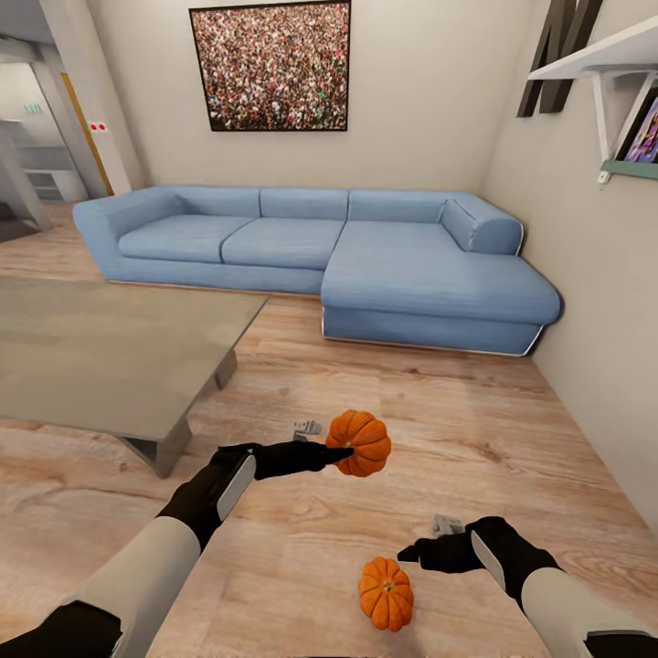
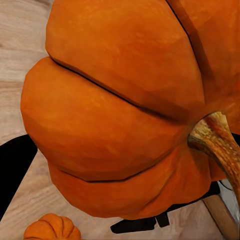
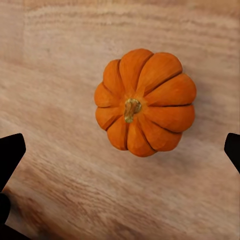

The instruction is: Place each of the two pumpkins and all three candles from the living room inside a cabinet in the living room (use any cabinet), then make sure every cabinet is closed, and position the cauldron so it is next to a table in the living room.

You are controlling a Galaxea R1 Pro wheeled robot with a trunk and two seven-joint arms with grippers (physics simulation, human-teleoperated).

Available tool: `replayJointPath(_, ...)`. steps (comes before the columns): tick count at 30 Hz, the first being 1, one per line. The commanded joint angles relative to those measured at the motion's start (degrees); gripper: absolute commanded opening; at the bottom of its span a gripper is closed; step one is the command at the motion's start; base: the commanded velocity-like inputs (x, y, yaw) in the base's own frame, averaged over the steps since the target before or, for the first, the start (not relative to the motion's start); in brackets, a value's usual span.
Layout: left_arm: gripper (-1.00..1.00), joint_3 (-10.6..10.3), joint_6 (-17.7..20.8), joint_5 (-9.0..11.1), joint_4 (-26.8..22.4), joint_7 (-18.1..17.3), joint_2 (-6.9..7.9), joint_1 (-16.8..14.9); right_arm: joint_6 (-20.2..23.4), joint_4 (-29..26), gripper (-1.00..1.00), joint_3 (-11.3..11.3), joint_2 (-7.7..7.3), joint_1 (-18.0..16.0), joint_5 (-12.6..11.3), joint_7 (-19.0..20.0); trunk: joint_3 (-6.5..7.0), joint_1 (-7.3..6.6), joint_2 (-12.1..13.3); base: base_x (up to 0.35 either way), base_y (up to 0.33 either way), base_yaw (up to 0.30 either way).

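Note:
My left gripper (image 1: pixel 345 451) is shut on one orange ribbed pumpkin (image 1: pixel 361 442), holding it above the wood floor. Up close in the left wrist view, that pumpkin (image 2: pixel 115 110) shows its tan stem. The second pumpkin (image 1: pixel 386 594) sits upright on the floor close in front of me; it is also small at the edge of the left wrist view (image 2: pixel 52 228). My right gripper (image 1: pixel 413 554) hovers open just above it. In the right wrist view this pumpkin (image 3: pixel 145 102) lies below, with the black fingertips (image 3: pixel 10 155) wide apart. Candles, cabinet and cauldron are out of view.
The low glass-topped coffee table (image 1: pixel 100 356) stands at the left. A blue corner sofa (image 1: pixel 320 247) lines the far wall. A white wall shelf (image 1: pixel 599 59) hangs on the right-hand wall. Two small grey parts show on the grippers.

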Motion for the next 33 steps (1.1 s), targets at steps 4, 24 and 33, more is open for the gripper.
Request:
replayJointPath(4, -1.0, -0.1, 0.4, 0.5, 0.0, -0.1, 0.06, 0.0, 0.3, -0.1, 1.0, 0.3, -0.03, 0.0, -0.4, 0.1, -0.94, 0.09, -0.1, 0.0, 0.0, 0.0)
replayJointPath(24, -1.0, -0.1, 0.3, 0.5, 0.0, -0.2, 0.11, 0.0, 0.2, -0.1, 1.0, 0.2, -0.05, 0.0, -0.5, 5.8, -5.37, 0.6, -0.3, 0.0, 0.0, 0.0)
replayJointPath(33, -1.0, -0.1, 0.3, 0.5, 0.0, -0.2, 0.1, 0.0, 0.2, -0.1, 1.0, 0.2, -0.04, 0.0, -0.5, 5.6, -7.37, 0.84, -0.5, 0.0, 0.0, 0.0)
